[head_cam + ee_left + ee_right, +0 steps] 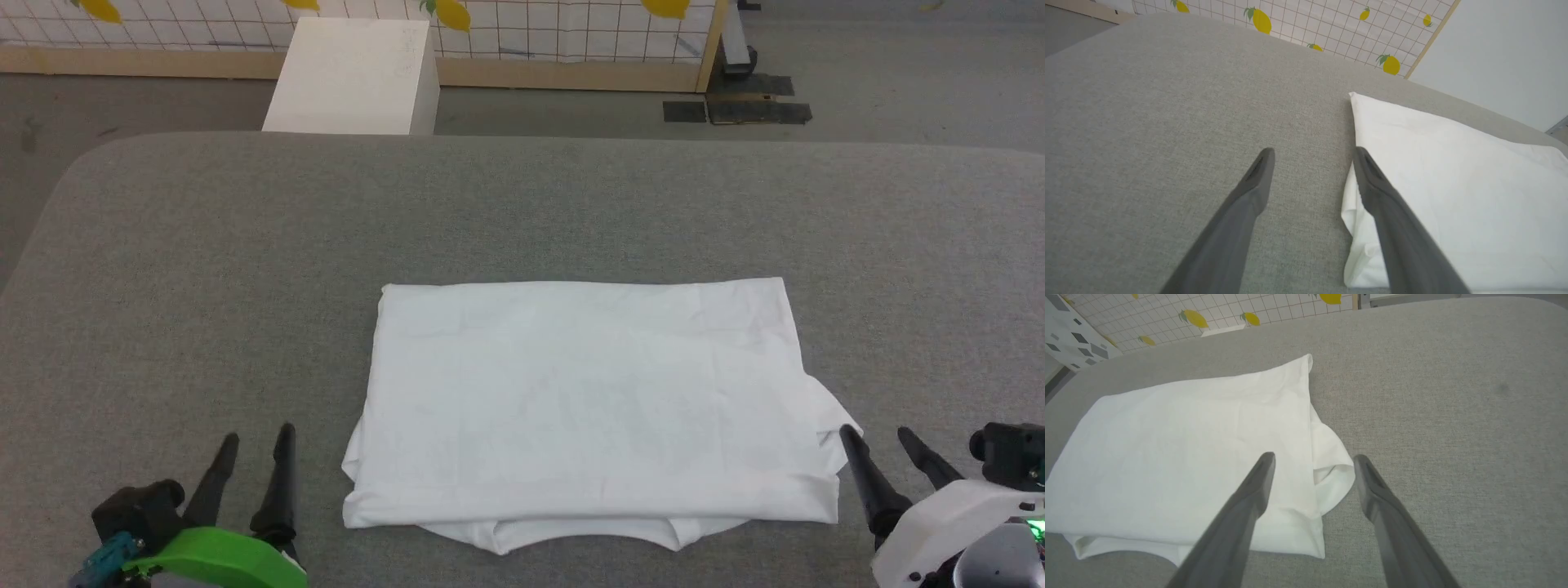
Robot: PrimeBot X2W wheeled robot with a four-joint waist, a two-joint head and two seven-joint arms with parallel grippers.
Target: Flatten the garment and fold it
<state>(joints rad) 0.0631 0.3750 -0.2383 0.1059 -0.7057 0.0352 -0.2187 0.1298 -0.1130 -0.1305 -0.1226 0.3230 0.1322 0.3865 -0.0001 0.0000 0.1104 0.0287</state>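
Nearest: left pincer (258, 433), dark fingers apart, empty, just left of the cloth. Right pincer (874, 431), fingers apart, empty, one finger over the cloth's near right corner; contact unclear. Between them: white thin-fabric garment (588, 392), folded into a rectangle, flat on grey fabric tabletop (522, 212). Beyond: rigid white box (351, 77), faint marks on it unreadable; lemon-print grid panel (571, 33).

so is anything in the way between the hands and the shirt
Nothing visible. Only bare table lies between the left hand and the left edge of the garment, and the right hand sits beside its loose right corner.
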